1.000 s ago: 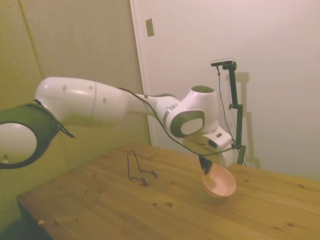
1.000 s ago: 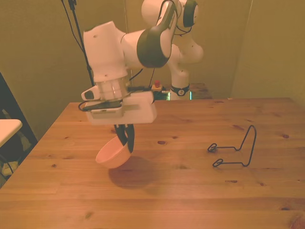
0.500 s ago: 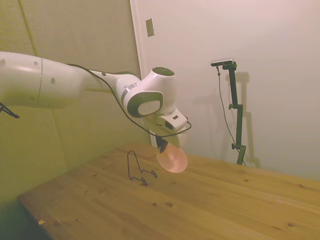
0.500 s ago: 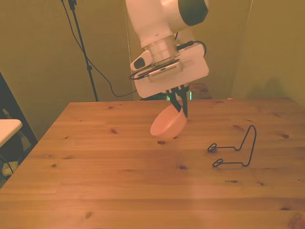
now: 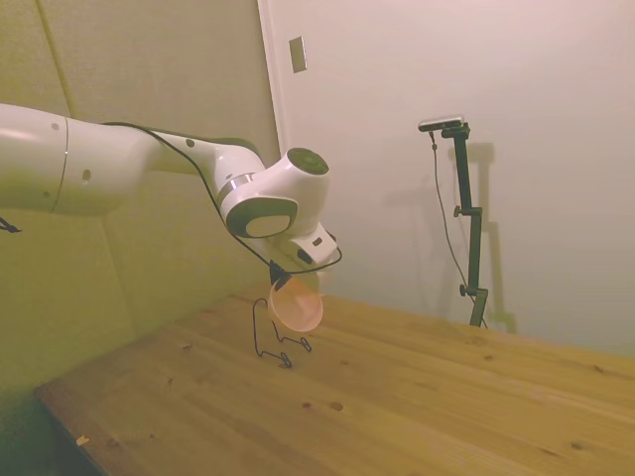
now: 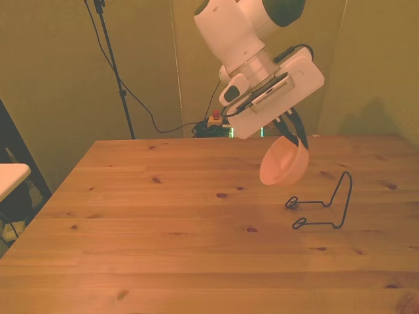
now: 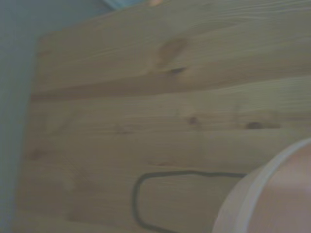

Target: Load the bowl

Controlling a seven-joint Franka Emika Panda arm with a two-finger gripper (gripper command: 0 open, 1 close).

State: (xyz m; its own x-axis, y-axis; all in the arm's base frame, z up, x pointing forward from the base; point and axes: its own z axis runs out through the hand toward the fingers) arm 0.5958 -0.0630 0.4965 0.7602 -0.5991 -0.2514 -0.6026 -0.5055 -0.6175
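Gripping the bowl (image 6: 283,163) by its rim, my jaws (image 6: 292,134) hold it tilted above the bench (image 6: 163,248), near the wire stand (image 6: 322,204).

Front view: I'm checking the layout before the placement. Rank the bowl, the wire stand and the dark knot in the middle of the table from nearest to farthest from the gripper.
1. bowl, held at the gripper.
2. wire stand, on the table below, toward the front view's right.
3. dark knot, nearer the camera, toward the front view's left.
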